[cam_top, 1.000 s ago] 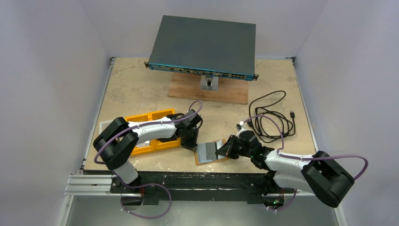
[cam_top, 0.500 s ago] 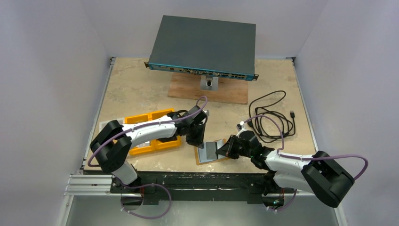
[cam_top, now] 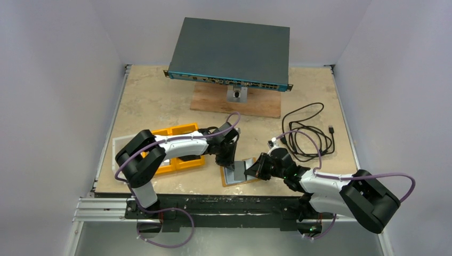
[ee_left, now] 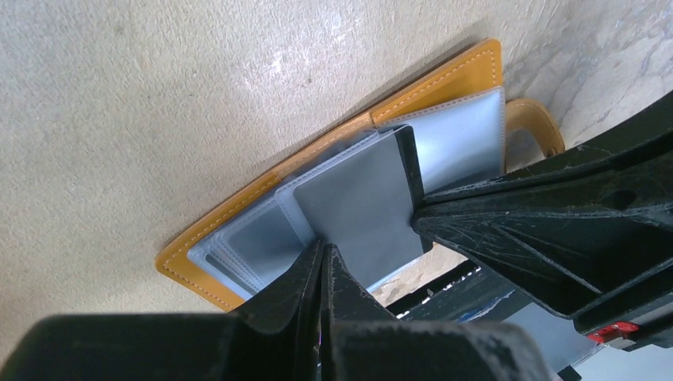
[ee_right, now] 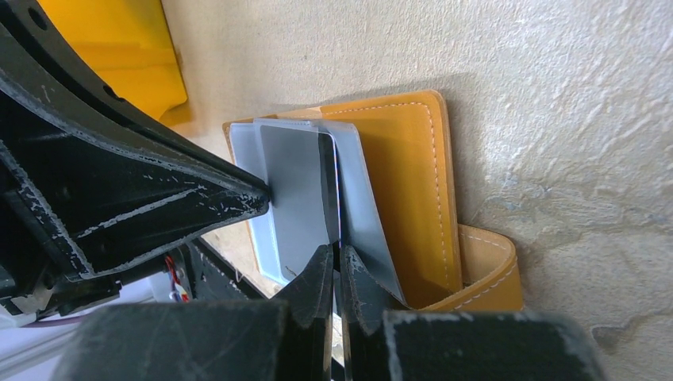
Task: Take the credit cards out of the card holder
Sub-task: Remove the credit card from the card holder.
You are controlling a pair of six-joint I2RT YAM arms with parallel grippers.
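On the beige desk [cam_top: 160, 96], low centre of the overhead view, the card holder [ee_right: 405, 182] lies unfolded, a grey credit card [ee_left: 357, 206] half out. Your left claw [ee_left: 324, 252] and right claw [ee_right: 335, 252] are pressed together at its edges; slide it out flat, holder pinned.

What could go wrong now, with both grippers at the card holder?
1. The left gripper and right gripper both seem shut on one grey card; opposite pulls could bend it.
2. The card holder lies close to the near edge of the table; a pull could drag it off.
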